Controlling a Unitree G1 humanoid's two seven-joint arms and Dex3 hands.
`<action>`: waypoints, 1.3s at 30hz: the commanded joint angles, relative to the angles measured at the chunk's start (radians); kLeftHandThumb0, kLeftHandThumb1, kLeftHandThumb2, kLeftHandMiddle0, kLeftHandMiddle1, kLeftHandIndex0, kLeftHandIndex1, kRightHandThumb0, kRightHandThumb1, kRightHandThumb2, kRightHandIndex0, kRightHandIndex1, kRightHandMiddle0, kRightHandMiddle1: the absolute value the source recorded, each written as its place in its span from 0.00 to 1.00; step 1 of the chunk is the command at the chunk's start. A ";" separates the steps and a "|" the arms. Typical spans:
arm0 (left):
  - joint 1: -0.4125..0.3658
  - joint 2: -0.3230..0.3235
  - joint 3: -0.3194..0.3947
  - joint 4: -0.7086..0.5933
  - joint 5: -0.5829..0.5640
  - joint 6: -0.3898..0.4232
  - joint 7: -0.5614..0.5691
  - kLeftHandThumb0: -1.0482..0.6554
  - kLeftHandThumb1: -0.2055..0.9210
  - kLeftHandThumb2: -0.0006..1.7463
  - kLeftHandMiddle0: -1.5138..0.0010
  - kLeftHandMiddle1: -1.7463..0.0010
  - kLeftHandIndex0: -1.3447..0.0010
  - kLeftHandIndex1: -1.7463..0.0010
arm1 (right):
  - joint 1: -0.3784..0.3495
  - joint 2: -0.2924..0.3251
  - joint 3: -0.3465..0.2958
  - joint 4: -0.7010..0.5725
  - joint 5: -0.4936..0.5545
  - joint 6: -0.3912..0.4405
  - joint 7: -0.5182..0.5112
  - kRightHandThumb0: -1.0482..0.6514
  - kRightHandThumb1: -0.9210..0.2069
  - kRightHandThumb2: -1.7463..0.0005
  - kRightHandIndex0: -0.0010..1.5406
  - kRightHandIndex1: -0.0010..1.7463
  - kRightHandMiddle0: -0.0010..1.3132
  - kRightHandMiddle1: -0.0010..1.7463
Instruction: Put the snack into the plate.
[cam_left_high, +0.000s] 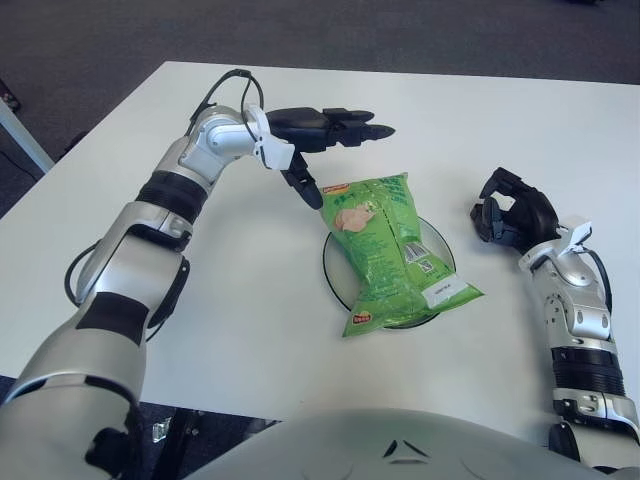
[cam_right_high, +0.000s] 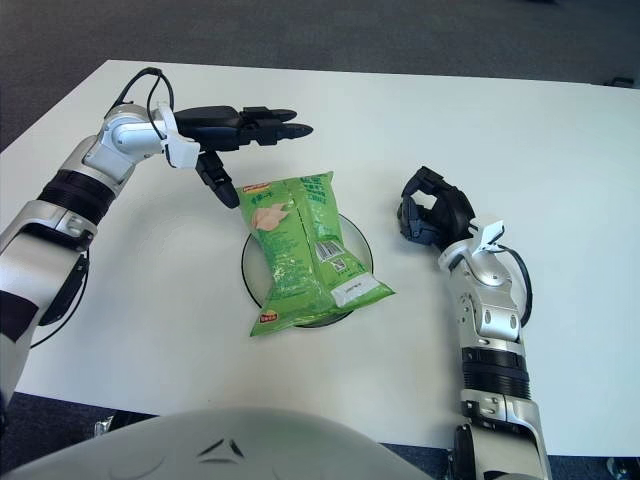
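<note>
Crinkly green foil snack bag (cam_left_high: 392, 252) lies across the round dark-rimmed plate (cam_left_high: 437, 243) on the white tabletop (cam_left_high: 250, 300), its long axis running away from the robot and overhanging the rim. Left robot hand (cam_left_high: 335, 128) hovers just beyond the bag's far end, fingers extended and holding nothing; right robot hand (cam_left_high: 512, 210) shows right of the plate, fingers curled and holding nothing.

Left arm: extended forward across the desk (cam_left_high: 200, 330), forearm angled inward, wrist bent so the left hand (cam_left_high: 325, 135) points toward the robot's right. Two fingers (cam_left_high: 365, 128) are straight and spread level above the desk; the thumb hangs downward beneath them. Nothing is held.

Right arm: forearm runs up from the desk's near edge, roughly upright in view, wrist slightly turned inward. The right hand (cam_right_high: 432, 218) shows above the desk, well apart from the left hand. Its fingers are curled inward into a loose claw and enclose nothing.
</note>
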 joint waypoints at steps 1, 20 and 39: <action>0.014 -0.020 0.045 0.032 -0.060 0.049 -0.022 0.06 0.93 0.03 1.00 1.00 1.00 1.00 | 0.063 0.015 0.030 0.042 -0.028 0.082 -0.005 0.36 0.41 0.34 0.83 1.00 0.39 1.00; 0.090 -0.134 0.229 0.401 -0.128 0.112 0.039 0.01 1.00 0.24 1.00 1.00 1.00 1.00 | 0.065 0.021 0.028 0.029 -0.015 0.092 -0.009 0.36 0.41 0.35 0.84 1.00 0.38 1.00; 0.203 -0.234 0.431 0.445 -0.229 0.413 0.255 0.10 1.00 0.47 0.77 0.63 1.00 0.78 | 0.061 0.012 0.022 0.047 -0.019 0.086 -0.003 0.36 0.40 0.35 0.84 1.00 0.38 1.00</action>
